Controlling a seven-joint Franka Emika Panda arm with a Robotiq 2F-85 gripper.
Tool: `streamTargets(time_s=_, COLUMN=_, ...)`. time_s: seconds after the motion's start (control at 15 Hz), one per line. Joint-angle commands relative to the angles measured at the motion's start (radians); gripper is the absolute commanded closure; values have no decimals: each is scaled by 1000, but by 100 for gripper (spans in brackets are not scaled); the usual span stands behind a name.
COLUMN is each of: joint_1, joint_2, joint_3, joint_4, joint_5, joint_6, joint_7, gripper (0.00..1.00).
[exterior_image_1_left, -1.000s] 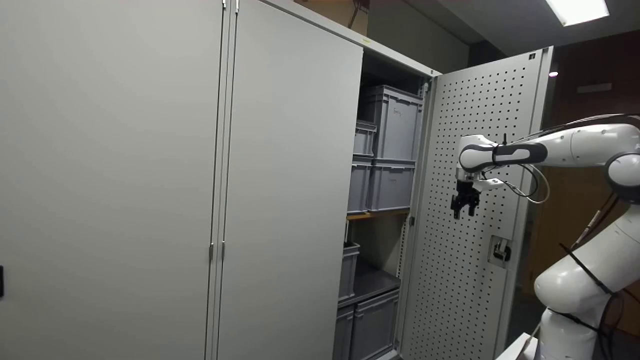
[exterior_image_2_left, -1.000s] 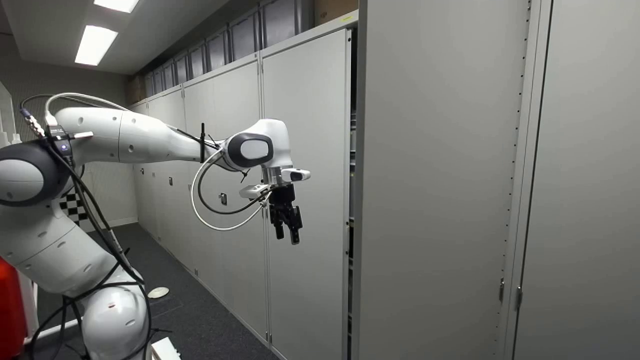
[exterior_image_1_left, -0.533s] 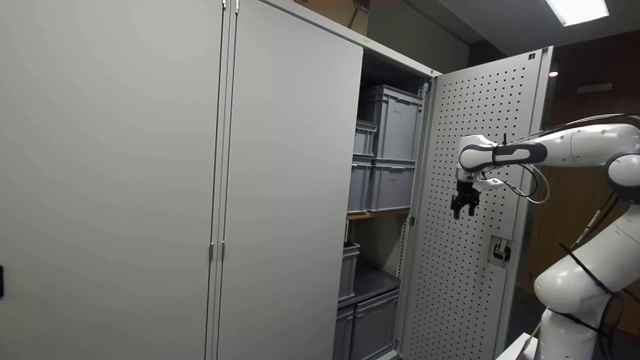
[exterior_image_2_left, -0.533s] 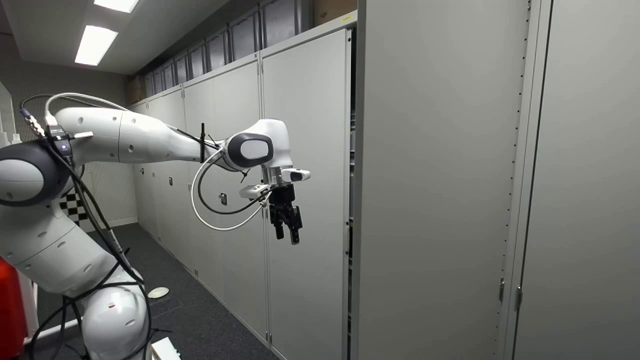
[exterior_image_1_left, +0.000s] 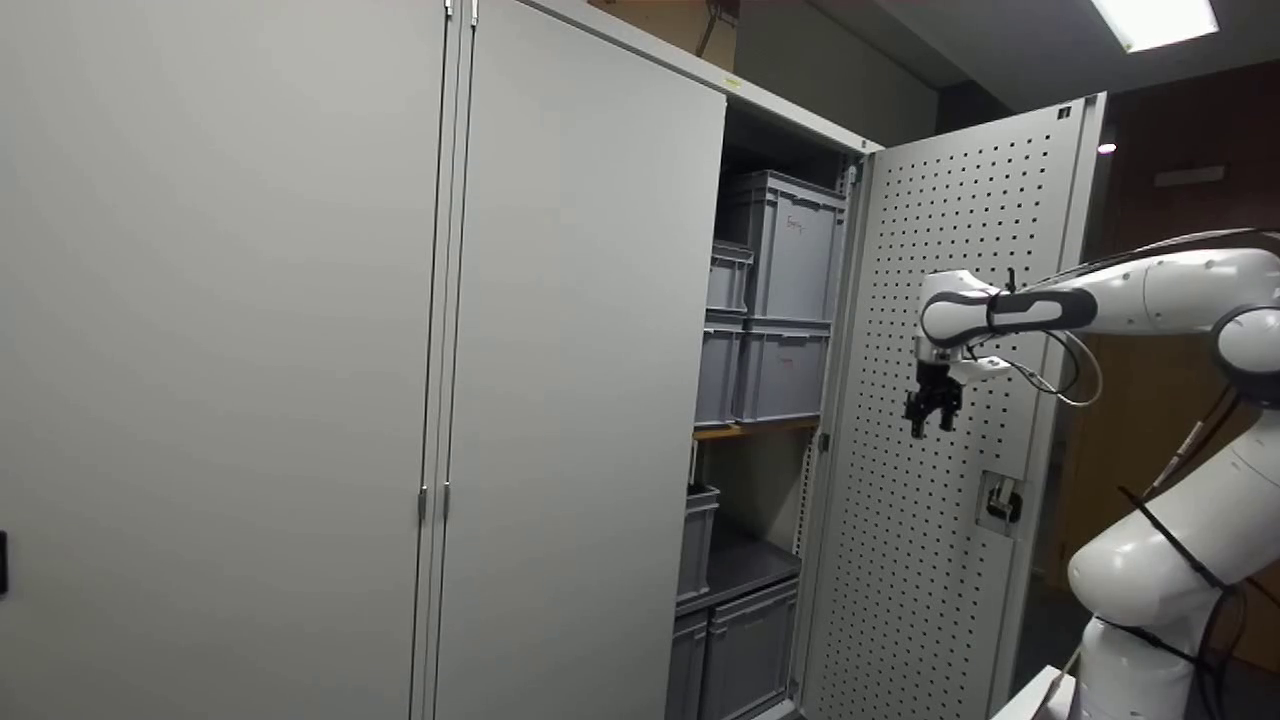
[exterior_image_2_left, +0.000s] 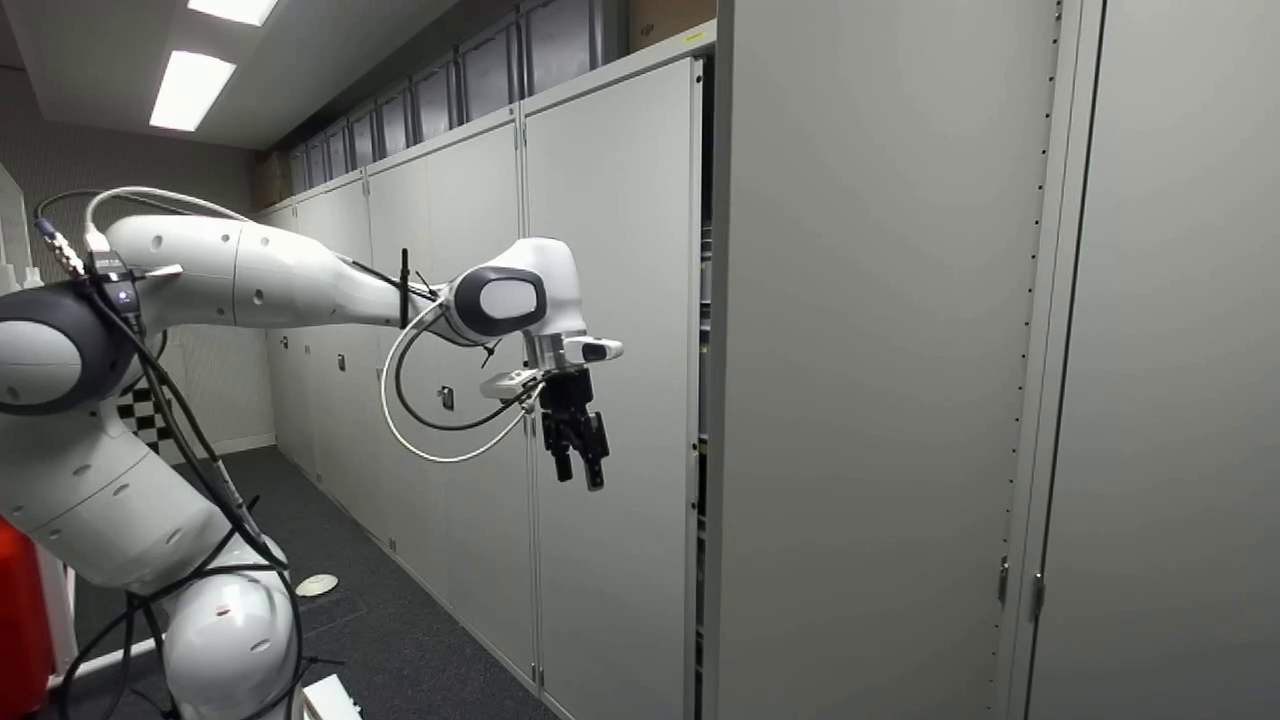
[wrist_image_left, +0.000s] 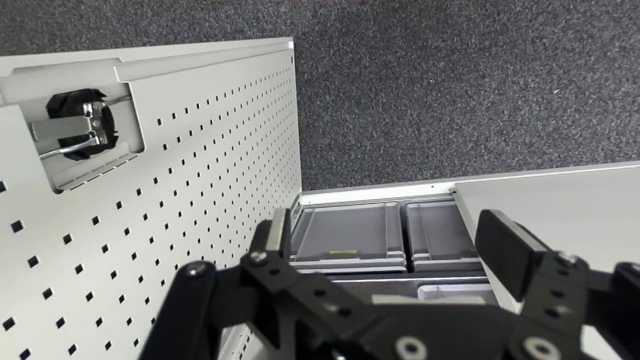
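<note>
Storage rm, office/lab type: row of metal cabs, stacked grey bins, carpeted flr.

Arm shifted slightly; fingers marginally further right in both exterior views.

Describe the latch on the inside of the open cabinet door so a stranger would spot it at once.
Start at the tall grey cabinet and its open door, whose pale inner face is dotted with square holes. Near the door's free edge sits the recessed latch. Its black body and silvery metal parts stand out against those plain holes.
</note>
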Motion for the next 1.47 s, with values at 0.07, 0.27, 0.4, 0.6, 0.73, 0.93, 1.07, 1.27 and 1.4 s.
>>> streamTargets(time_s=0.07, joint_1=-12, joint_2=-57, joint_3=-16, joint_4=-62, joint_5=-52, joint_6=74, joint_7=7, gripper=0)
streamTargets(time_s=0.27, joint_1=-13, joint_2=-94, joint_3=-1, joint_4=-93, joint_5=-45, joint_6=94, joint_7=50, gripper=0)
streamTargets(time_s=0.4, joint_1=-15, joint_2=-126, joint_3=16, joint_4=-115, joint_5=-42, joint_6=98, joint_7=93, gripper=0)
streamTargets(time_s=0.6, joint_1=-20, joint_2=-179, joint_3=47, joint_4=-142, joint_5=-46, joint_6=95, joint_7=165, gripper=0)
streamTargets(time_s=0.73, joint_1=-25, joint_2=-215, joint_3=68, joint_4=-160, joint_5=-53, joint_6=91, joint_7=208, gripper=0)
streamTargets(time_s=0.93, joint_1=-36, joint_2=-269, joint_3=86, joint_4=-184, joint_5=-59, joint_6=86, joint_7=260, gripper=0)
streamTargets(time_s=1.07, joint_1=-51, joint_2=-304, joint_3=94, joint_4=-200, joint_5=-76, joint_6=83, joint_7=282, gripper=0)
streamTargets(time_s=1.27, joint_1=-75, joint_2=-355, joint_3=95, joint_4=-225, joint_5=-126, joint_6=83, joint_7=281, gripper=0)
streamTargets(time_s=1.4, joint_1=-88, joint_2=-384, joint_3=87, joint_4=-237, joint_5=-156, joint_6=82, joint_7=274, gripper=0)
